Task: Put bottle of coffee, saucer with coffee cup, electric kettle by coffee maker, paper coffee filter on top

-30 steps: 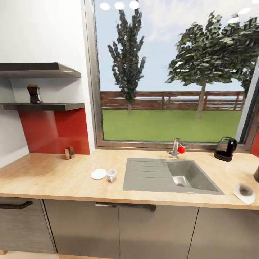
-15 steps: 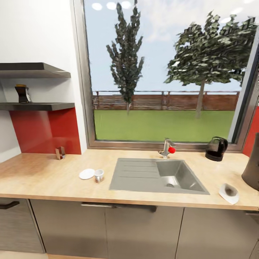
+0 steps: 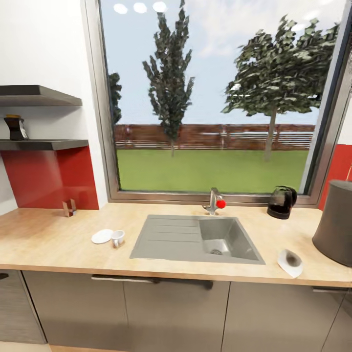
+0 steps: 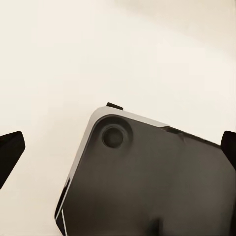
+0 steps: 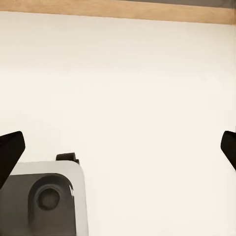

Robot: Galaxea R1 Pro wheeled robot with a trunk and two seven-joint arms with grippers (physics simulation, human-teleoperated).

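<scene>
The charcoal coffee maker point(image 3: 336, 222) stands at the right end of the beige kitchen countertop point(image 3: 49, 239). By the window sits the glass electric kettle point(image 3: 281, 202). A paper coffee filter point(image 3: 290, 262) lies near the front edge, left of the coffee maker. Left of the sink are the white saucer point(image 3: 102, 236) and, beside it on the counter, the coffee cup point(image 3: 117, 238). On the lower wall shelf at far left stands the dark bottle of coffee point(image 3: 16, 128). My left gripper point(image 4: 118, 152) and right gripper point(image 5: 118, 150) are open, holding nothing, over pale floor.
A steel sink point(image 3: 195, 239) with a red-knobbed faucet point(image 3: 214, 201) is set in the middle of the counter. A small brown holder point(image 3: 69, 208) stands by the red backsplash. Dark grey cabinet fronts point(image 3: 171, 313) run below. My dark base point(image 4: 147, 187) shows under the left gripper.
I have moved sideways to the right, so everything has slid left in the picture and the coffee maker has come into view. Nothing on the counter has moved.
</scene>
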